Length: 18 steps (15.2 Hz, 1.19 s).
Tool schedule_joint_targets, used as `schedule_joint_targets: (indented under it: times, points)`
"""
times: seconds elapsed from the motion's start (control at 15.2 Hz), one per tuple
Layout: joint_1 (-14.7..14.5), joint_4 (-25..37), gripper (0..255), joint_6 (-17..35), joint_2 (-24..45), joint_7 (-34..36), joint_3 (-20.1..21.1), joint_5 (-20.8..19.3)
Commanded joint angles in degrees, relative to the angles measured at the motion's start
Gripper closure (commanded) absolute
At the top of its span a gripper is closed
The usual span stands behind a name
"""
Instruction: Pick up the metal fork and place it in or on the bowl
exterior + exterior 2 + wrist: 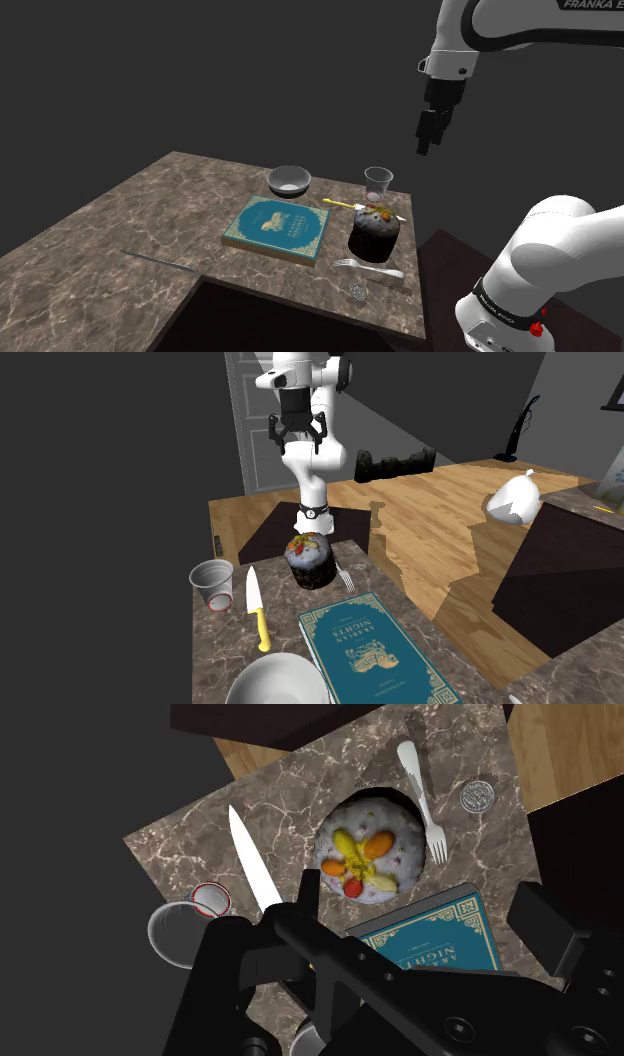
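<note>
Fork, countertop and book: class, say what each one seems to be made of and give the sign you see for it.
Fork: pale grey with a soft sheen, probably metal, though plastic cannot be ruled out.
Countertop: brown with pale veins, so it looks like polished marble or similar stone.
Book: teal cover with gold ornament and a matte look, likely printed board or cloth.

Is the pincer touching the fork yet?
Apart. The shoulder view shows the pincer hanging high in the air while the fork lies on the counter beside the cake.
</note>
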<state>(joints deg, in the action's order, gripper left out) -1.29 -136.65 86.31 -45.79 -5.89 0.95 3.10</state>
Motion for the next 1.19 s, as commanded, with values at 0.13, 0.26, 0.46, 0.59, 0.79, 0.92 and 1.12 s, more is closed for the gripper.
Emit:
schedule_joint_targets:
  times: [0.13,0.26,0.46,0.59,0.79,0.92,1.12]
  points:
    - [-1.2,-3.1,0,3.8,0.1,0.0,2.1,0.0]
    - [-2.5,-5.9,0,7.7,0.5,0.0,4.3,-0.1]
    - [-4.4,-9.9,0,13.7,1.8,0.3,7.6,-0.2]
    - [-5.5,-12.2,0,17.8,3.2,0.6,9.8,-0.4]
    - [-7.1,-15.3,0,24.3,6.0,1.4,13.3,-1.0]
    - [-7.9,-17.0,0,28.7,8.4,2.1,15.8,-1.7]
    - [-8.6,-19.0,0,35.6,12.9,3.9,19.7,-3.3]
